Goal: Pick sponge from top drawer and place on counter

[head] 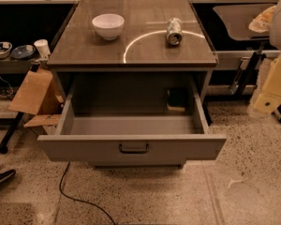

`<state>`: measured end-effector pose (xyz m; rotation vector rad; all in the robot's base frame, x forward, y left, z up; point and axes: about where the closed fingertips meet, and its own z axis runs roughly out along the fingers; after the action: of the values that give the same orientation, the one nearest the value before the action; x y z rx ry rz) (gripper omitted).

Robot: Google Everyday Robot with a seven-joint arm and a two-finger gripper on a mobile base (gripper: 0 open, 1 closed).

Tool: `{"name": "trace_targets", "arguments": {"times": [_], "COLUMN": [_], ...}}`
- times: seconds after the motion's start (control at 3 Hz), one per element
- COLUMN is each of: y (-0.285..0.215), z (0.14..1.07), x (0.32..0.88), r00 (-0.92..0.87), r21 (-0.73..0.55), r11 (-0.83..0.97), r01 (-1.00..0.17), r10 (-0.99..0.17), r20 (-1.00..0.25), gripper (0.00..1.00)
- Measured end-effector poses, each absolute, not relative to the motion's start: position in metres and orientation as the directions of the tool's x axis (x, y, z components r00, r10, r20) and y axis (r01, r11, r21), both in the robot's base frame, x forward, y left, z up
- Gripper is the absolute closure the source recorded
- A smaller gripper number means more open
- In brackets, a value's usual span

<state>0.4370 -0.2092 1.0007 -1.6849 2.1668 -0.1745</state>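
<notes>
Drawer (pixel 79 148) stands open under counter (pixel 84 50) front edge. Sponge (pixel 176 100) in drawer, back right corner, below counter's front right. Bowl (pixel 108 26) on counter, back left. Can (pixel 173 31) on counter, right of bowl, lying on its side. Gripper (pixel 269 95) right of counter, outside drawer, well apart from sponge.

Shadowed, cropped and blurred parts
The sponge (pixel 176 100) sits in shadow at the far right corner of the top drawer (pixel 131 146), its dark face barely distinct from the gloom under the counter (pixel 131 50); the gripper (pixel 270 90), a pale blur at the right edge, is partly cut off; a shoe (pixel 0 177) is cropped at the left edge
</notes>
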Motion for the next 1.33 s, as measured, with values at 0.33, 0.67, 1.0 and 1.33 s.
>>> {"name": "trace_targets", "arguments": {"times": [0.33,0.67,1.0,1.33], "y": [-0.209,-0.205,-0.182,-0.141], "z": [1.001,0.994,0.956,0.881], "x": [0.437,0.445,0.475,0.540], "r00": [-0.202,-0.213,-0.239,-0.332], "r21": [-0.330,-0.322,-0.273,-0.205], "r11": [0.270,0.280,0.314,0.404], "r01": [-0.905,-0.904,-0.909,-0.891], "r10": [-0.953,-0.950,-0.931,-0.890], "r20": [-0.226,-0.230,-0.275,-0.313], "gripper": [0.00,0.00,0.00,0.00]}}
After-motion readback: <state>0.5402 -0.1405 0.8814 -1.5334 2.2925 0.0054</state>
